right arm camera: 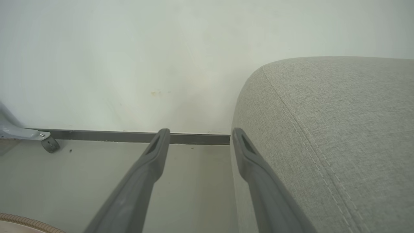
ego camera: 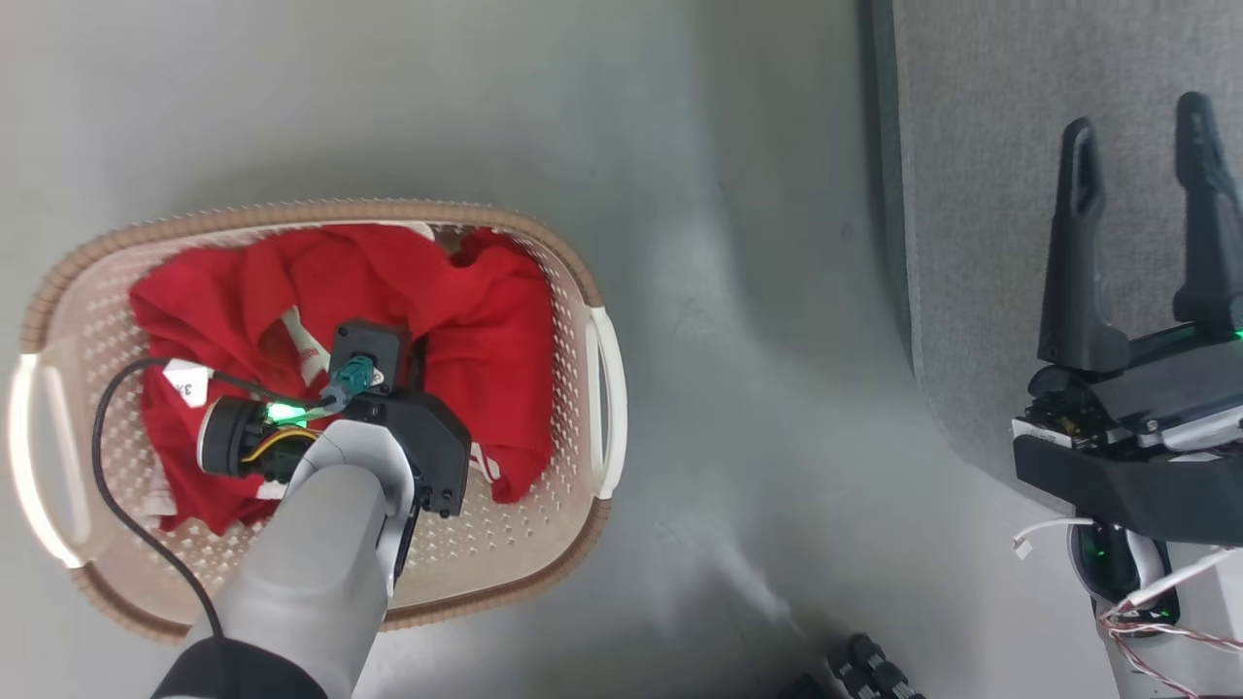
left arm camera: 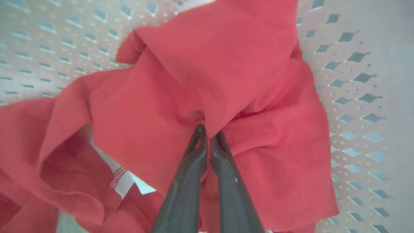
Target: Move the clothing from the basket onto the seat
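- While the left gripper (left arm camera: 208,129) reaches down into the basket (ego camera: 320,210), its fingers are pressed together on a raised fold of the clothing (ego camera: 486,330), pinching red fabric between their tips near the middle of the heap.
- The clothing lies crumpled inside the basket, which stands on the floor (ego camera: 757,291) to the left of the seat (ego camera: 981,194), well apart from it. None of the red fabric is on the seat yet.
- The right gripper (ego camera: 1141,121) hovers by the left edge of the seat, its fingers spread wide with nothing between them.
- As for handling, the fabric looks light, soft and limp. It will likely drape and trail below the pinch instead of keeping any shape, so a lift would need enough height for the hanging ends to clear the rim.
- I cannot tell whether the heap is one garment or several, so a lifted fold may drag other cloth along.
- A thick, gathered fold near the middle, like the one now pinched, seems the better hold, since it gives the narrow fingers more to bite on than a single layer.
- The striped trim (ego camera: 306,354) and the white label (ego camera: 184,381) on the left of the heap look like poor holds, being small and at the edge.
- Thin cloth may slip from smooth fingers during a fast swing.
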Motion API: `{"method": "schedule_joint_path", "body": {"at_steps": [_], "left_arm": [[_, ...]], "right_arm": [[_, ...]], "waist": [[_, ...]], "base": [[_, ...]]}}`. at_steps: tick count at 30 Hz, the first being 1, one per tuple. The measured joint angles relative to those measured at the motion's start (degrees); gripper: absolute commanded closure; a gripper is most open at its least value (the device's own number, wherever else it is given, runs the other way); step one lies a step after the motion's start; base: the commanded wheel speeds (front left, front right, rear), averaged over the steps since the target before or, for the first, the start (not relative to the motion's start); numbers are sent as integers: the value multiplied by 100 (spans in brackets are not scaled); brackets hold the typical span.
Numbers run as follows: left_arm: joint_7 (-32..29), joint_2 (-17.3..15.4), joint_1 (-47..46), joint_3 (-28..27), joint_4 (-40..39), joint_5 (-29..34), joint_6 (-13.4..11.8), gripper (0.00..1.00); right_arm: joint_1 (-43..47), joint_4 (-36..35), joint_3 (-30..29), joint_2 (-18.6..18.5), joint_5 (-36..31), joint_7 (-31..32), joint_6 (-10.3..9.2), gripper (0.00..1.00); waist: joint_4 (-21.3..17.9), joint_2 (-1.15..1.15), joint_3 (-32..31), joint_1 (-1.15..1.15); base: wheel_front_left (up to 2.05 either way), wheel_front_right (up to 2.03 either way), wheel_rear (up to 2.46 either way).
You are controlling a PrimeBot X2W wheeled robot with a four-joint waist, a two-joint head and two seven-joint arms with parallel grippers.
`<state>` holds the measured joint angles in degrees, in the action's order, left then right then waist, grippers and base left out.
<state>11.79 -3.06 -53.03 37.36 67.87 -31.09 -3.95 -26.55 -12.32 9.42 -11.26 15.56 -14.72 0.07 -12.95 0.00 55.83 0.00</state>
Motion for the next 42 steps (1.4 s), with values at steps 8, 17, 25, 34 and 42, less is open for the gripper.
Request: {"method": "schedule_joint_path", "body": {"at_steps": [8, 17, 25, 34, 42], "left_arm": [[149, 56, 261, 4, -13, -23, 155, 100], [214, 82, 647, 10, -388, -235, 360, 100], [246, 90, 901, 46, -759, -485, 505, 100], [248, 85, 1084, -283, -1202, -513, 754, 100], [249, -124, 1278, -375, -1848, -413, 850, 100]], "right_arm": [[-37, 490, -27, 14, 4, 0, 94, 0], [-37, 985, -132, -3, 4, 0, 155, 0], [194, 1385, -194, -46, 4, 1, 204, 0], [534, 1734, -205, -18, 4, 1, 245, 0], [883, 2004, -183, 57, 4, 1, 248, 0]], "waist": [[161, 0, -502, 0], [398, 0, -1199, 0], [677, 0, -1851, 0], [960, -1, -2622, -1], [1130, -1, -3238, -1]], "base": [[0, 0, 0], [0, 0, 0], [0, 0, 0], [0, 0, 0], [0, 0, 0]]}}
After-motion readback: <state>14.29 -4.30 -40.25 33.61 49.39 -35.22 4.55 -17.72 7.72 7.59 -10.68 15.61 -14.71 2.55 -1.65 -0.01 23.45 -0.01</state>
